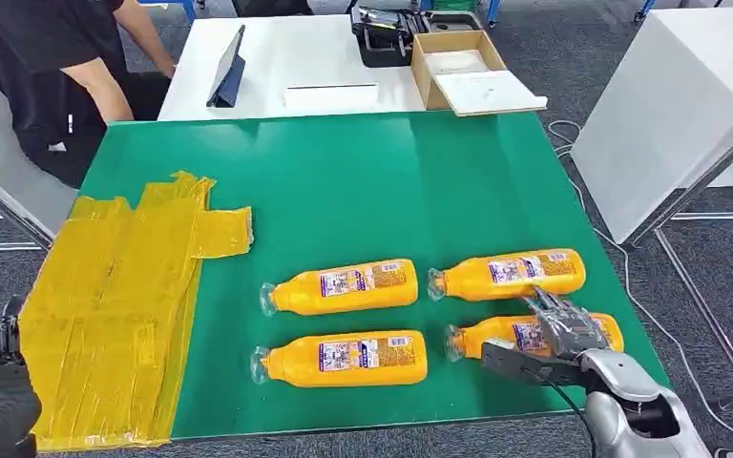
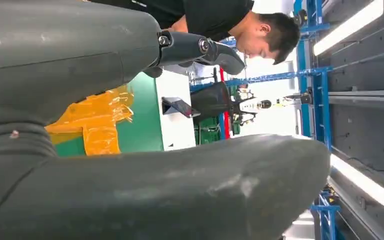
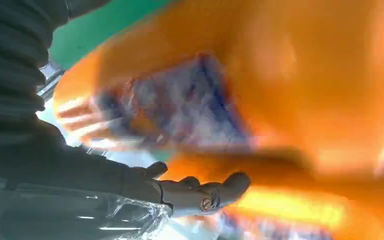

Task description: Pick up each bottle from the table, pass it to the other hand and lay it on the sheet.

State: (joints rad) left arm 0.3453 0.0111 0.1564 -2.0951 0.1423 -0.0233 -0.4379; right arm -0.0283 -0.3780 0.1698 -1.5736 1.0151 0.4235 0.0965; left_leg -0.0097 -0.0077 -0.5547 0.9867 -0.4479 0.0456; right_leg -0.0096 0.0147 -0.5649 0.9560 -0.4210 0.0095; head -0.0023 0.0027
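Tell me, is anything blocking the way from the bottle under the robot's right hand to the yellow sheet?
On the table, yes: the near-left bottle lies between the near-right bottle under the right hand and the yellow sheet. Lifted over, nothing visible blocks it.

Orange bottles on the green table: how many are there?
4, all lying on their sides: far left bottle, far right bottle, near left bottle, and near right bottle partly under the right hand.

Lab or workshop: white worktables (image 1: 277,57), blue metal racking (image 2: 315,75), ceiling striplights (image 2: 352,27).
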